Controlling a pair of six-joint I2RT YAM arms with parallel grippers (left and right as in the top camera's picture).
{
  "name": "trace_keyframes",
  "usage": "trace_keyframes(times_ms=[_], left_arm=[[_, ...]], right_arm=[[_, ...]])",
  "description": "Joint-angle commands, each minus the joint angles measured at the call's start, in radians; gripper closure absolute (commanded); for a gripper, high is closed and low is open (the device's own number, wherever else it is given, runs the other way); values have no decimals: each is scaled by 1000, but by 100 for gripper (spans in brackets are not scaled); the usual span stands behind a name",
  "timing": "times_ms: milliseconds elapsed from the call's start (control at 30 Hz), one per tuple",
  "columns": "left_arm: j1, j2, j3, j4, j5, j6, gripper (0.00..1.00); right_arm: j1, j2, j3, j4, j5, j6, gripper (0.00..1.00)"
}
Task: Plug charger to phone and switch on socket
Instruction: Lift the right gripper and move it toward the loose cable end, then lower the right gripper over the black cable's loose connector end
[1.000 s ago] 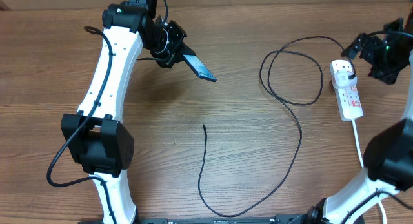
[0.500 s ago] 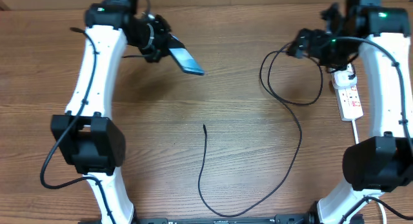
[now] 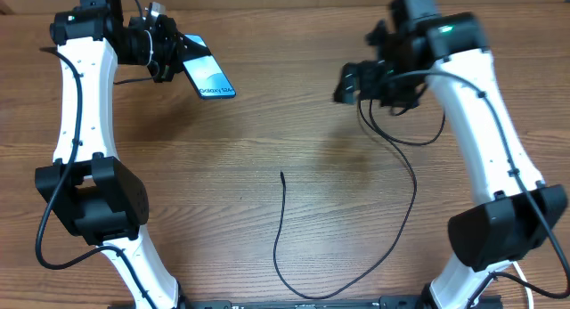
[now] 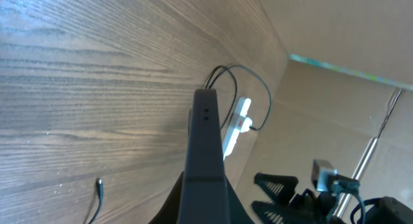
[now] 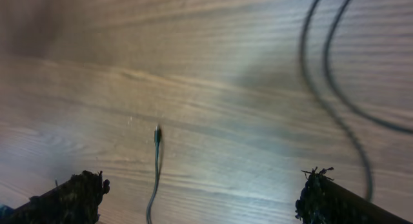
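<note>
My left gripper (image 3: 175, 61) is shut on the phone (image 3: 210, 78) and holds it off the table at the back left, with the blue lit screen facing up. The left wrist view shows the phone (image 4: 206, 146) edge-on between my fingers. The charger is a thin black cable looping at the right (image 3: 403, 138). Its small connector (image 3: 282, 174) lies free mid-table and also shows in the right wrist view (image 5: 157, 133). My right gripper (image 3: 346, 82) hovers open above the loop's left side, holding nothing (image 5: 200, 201). The white socket (image 4: 235, 124) shows only in the left wrist view; overhead, my right arm hides it.
A beige wall (image 4: 342, 101) rises along the table's back edge. My arm bases stand near the front edge at the left (image 3: 98, 202) and the right (image 3: 503, 229). The cable's lower bend (image 3: 312, 294) reaches the front edge.
My left arm has swung left with the phone, whose screen now faces up. My right arm has left the socket at the far right and moved left over the cable loop.
</note>
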Motion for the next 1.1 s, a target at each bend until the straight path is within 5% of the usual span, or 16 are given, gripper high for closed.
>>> trace_keyframes(times_ms=[0,633,1067], left_arm=[[22,-18,15,-24,61,83,96],[117,-18,15,-82,65,160,95],[117,-18,15,-92,65,183,96]], right_arm=[[83,-7,-45,10,111,92,0],[400,6,-476,327,92,273,0],[450,172,-506,404,93,315,0]])
